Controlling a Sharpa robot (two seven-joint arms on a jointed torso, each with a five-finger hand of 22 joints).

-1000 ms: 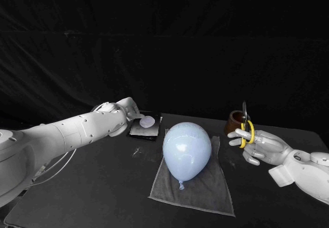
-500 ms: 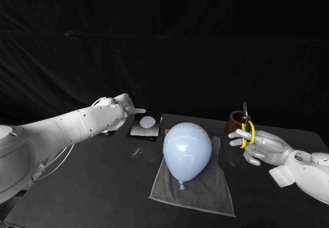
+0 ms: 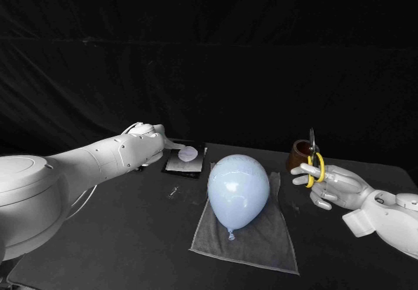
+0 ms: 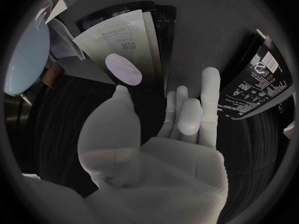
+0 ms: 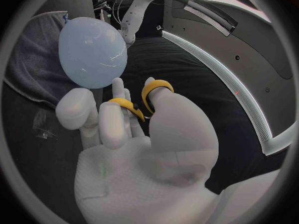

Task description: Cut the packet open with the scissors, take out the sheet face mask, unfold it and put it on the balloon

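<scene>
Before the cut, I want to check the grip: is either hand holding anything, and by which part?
The right hand holds the scissors by their yellow handle loops. The left hand holds nothing.

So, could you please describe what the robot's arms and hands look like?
The left arm and right arm are rounded white shells; the left shows small dark screws and a thin cable beneath. The left hand and right hand are silver-grey, with slim fingers.

Print on the packet (image 4: 118,35) seems too blurred.
</scene>
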